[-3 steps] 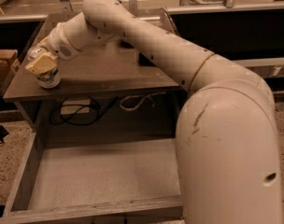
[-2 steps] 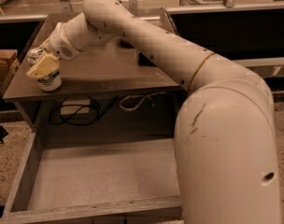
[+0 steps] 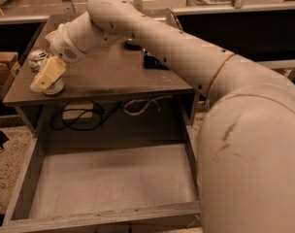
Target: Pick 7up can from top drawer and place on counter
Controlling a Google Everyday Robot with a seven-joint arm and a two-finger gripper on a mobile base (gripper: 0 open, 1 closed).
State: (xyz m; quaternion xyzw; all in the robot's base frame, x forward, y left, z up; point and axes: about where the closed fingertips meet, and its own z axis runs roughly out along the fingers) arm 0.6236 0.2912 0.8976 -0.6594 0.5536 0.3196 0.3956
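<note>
The 7up can (image 3: 54,86) stands at the front left corner of the counter (image 3: 118,76), its silver top (image 3: 37,57) showing behind the gripper. My gripper (image 3: 46,74) is open around the can, and one cream finger (image 3: 48,73) covers most of its side. The can's base looks to rest on the counter. The top drawer (image 3: 113,178) is pulled out wide below the counter, and its flat grey bottom holds nothing that I can see. My arm reaches in from the right across the counter.
A dark object (image 3: 152,60) sits on the counter's middle, partly behind my arm. Cables (image 3: 84,113) hang in the opening under the counter. A cardboard box (image 3: 2,67) stands to the left of the counter. My large arm body (image 3: 254,169) fills the right side.
The gripper has opened wider and moved slightly up. The drawer has not moved.
</note>
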